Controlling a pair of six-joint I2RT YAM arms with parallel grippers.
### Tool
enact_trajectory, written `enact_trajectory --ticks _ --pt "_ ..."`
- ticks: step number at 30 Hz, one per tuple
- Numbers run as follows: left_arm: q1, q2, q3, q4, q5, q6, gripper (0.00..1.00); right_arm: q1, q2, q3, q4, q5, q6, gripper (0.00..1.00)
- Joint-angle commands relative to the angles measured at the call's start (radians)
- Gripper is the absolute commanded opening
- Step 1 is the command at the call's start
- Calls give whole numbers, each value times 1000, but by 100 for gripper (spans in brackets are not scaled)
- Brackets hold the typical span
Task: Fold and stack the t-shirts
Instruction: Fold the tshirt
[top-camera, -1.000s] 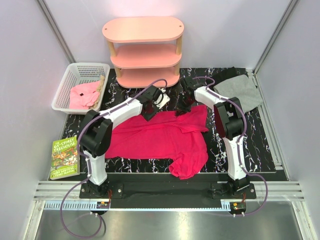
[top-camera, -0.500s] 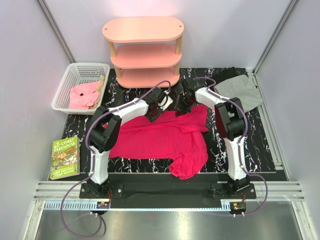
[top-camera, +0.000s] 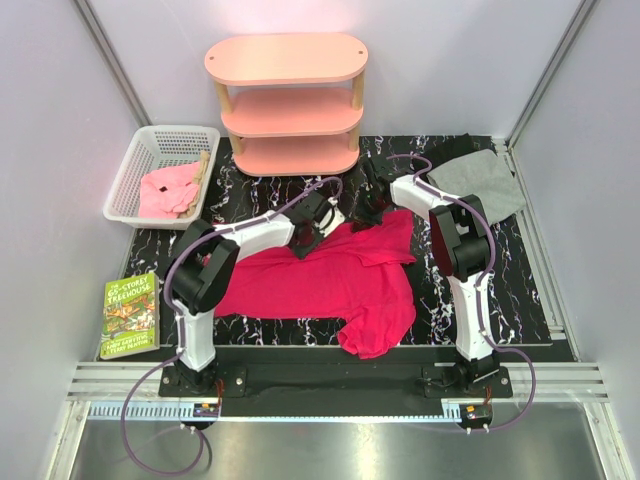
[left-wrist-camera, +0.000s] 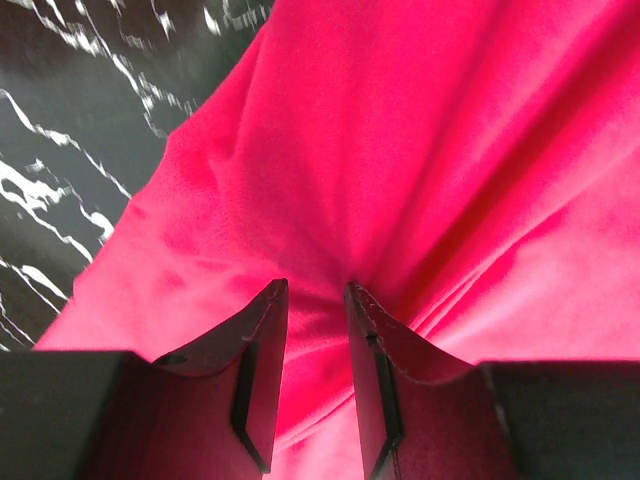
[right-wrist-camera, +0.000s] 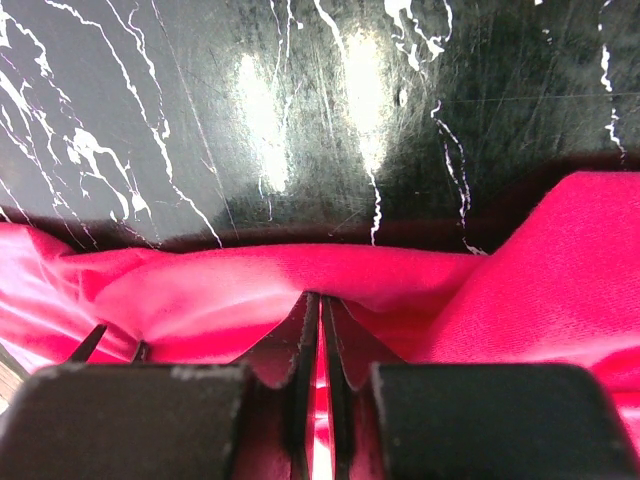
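Only the right jaws pinch the red t-shirt (top-camera: 330, 275), the left set wider

The left hand (left-wrist-camera: 315, 290), its two dark fingers (left-wrist-camera: 260, 360) slightly apart, is at a gathered fold of crimson-red cloth t-shirt (left-wrist-camera: 420, 150); creases fan outward. Black white-veined marble worktop (left-wrist-camera: 70, 120) shows upper left.

The red t-shirt (top-camera: 330, 275) is soft, matt, finely knit cloth, and the grey t-shirt (top-camera: 480, 180) is matt cloth too. The table top (right-wrist-camera: 500, 90) is glossy black with white marble veining and fine scratches. The basket (top-camera: 180, 131) is white plastic lattice, the shelf (top-camera: 288, 60) is smooth matt pink, and the book (top-camera: 128, 315) has a printed paper cover.
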Motion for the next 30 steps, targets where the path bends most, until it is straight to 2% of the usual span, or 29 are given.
enact_trajectory --ticks 1,13,20,26,30 --pt "-3 -113 -87 -16 17 12 35 -2 36 -27 -40 62 -17 11" --pt "-8 -296 -260 2 31 -8 35 -14 48 -35 -39 67 -18 10" --pt "-11 -265 -315 24 32 2 35 -33 64 -46 -39 65 -18 10" --pt "-11 -250 -296 13 52 15 34 -54 81 -50 -39 68 -24 10" --pt "-9 -320 -230 -36 60 32 34 -100 105 -20 -40 58 -30 10"
